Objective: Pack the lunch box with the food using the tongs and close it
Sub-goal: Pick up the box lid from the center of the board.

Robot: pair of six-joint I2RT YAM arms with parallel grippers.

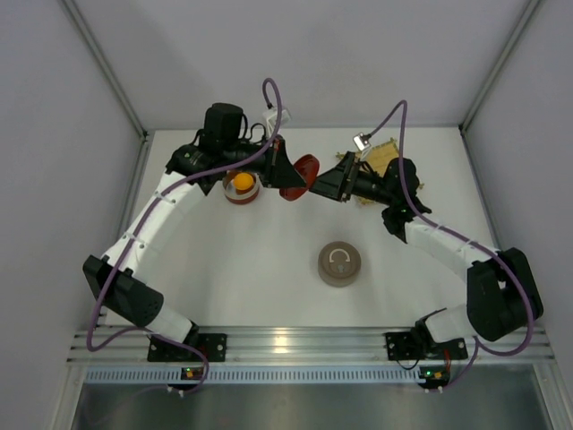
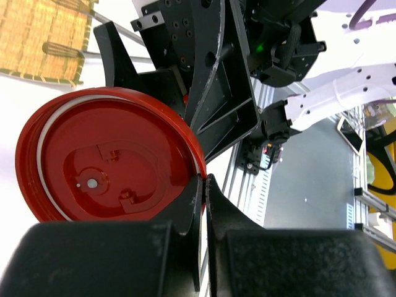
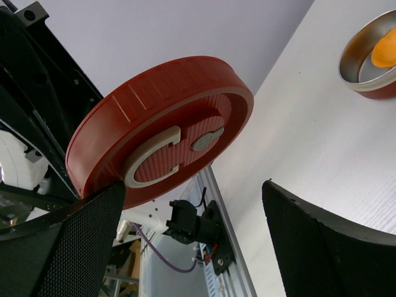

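While the left gripper (image 2: 204,185) is clenched on the rim of the red lid (image 2: 111,167), the step reads as a hand-over of that lid, or a shared closing of the lunch box (image 1: 242,190).

- Doing it well: the left should not slacken until the right has a sure hold. The right should close square across the lid, pads on opposite rims, clear of the pale ring handle. Lower it flat and centred on the tin.
- Left arm: stretched forward, forearm bent inward over the lunch box, lid held on edge in the air.
- Lunch box: open, on the table under the left wrist, orange ball (image 1: 242,182) inside. Red-brown lumps not visible.
- Right gripper (image 3: 192,185): jaws released wide, facing the lid's handle side. Lid edge is close to one finger; contact cannot be told.
- Right arm: reaches in from the right, wrist above the bamboo mat (image 2: 37,37).
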